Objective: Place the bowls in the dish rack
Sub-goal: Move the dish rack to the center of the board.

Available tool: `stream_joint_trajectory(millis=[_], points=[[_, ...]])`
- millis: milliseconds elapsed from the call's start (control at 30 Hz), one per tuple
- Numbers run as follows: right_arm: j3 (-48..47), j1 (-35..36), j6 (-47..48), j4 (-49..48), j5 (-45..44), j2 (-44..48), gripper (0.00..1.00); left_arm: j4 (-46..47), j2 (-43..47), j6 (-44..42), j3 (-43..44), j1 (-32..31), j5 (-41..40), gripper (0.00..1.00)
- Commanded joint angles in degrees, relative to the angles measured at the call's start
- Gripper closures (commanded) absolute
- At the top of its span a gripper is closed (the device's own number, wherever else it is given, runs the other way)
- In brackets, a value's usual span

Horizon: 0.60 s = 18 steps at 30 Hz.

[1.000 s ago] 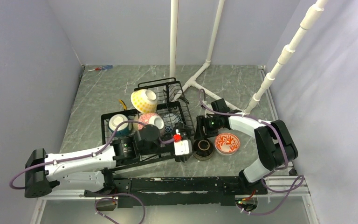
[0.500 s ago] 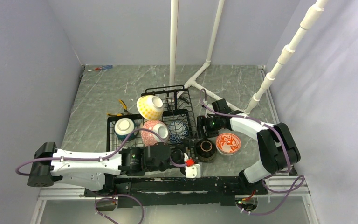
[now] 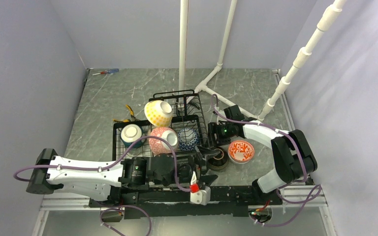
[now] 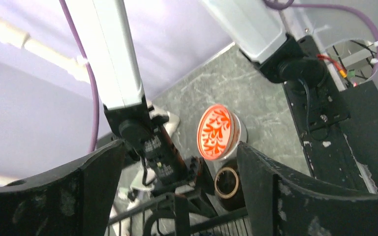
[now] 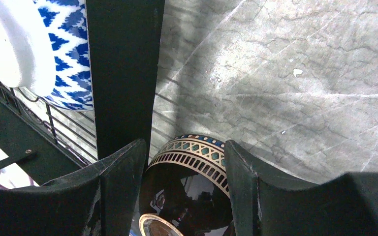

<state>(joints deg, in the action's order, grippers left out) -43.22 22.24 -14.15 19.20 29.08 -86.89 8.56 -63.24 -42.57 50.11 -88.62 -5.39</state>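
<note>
A grey marbled desk (image 3: pixel 108 96) fills the floor of the scene. A screwdriver (image 3: pixel 106 72) with a red and blue handle lies at its far left corner. A small yellow-handled tool (image 3: pixel 127 113) lies left of centre. White plastic pipes (image 3: pixel 183 39) stand on the far side, and a jointed one (image 3: pixel 302 54) slants up on the right. Pale lilac walls (image 3: pixel 24 73) enclose the desk.

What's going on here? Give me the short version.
Two robot arms are loading small ceramic bowls into the black wire dish rack. Four sit in it: a yellow dotted bowl up top, and a teal bowl, a pink-red patterned bowl and a blue-white zigzag bowl below. The fingers of the right gripper straddle an upside-down dark brown bowl on the grey table; actual grip unclear. An orange-red patterned bowl waits alongside. The left gripper is open, empty.
</note>
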Motion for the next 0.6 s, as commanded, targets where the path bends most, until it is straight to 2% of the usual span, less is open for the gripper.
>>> stream_joint_trajectory(millis=[0,167,300,467,533,567], points=[[0.57,0.18,-0.44,-0.92,1.33,1.56,0.37,-2.28,-2.08,-1.97,4.57,-1.99,4.31,0.17],[0.24,0.18,-0.54,-1.02,2.39,1.35,0.36,-0.63,-5.82,3.88,2.11,-2.32,3.39,0.55],[0.11,0.17,-0.37,-0.53,1.77,1.72,0.36,5.74,-7.73,6.68,-3.76,-2.3,-0.48,0.78],[-0.06,0.06,-0.03,0.26,0.41,2.13,0.36,13.59,-9.24,8.97,-10.06,-2.14,-11.62,0.87],[-0.17,0.08,0.22,0.92,-0.52,2.53,0.36,15.03,-9.12,9.77,-11.38,-1.37,-14.91,0.97],[-0.35,0.11,0.39,1.31,-1.42,2.77,0.36,15.62,-8.85,10.58,-11.94,-0.72,-15.32,0.97]])
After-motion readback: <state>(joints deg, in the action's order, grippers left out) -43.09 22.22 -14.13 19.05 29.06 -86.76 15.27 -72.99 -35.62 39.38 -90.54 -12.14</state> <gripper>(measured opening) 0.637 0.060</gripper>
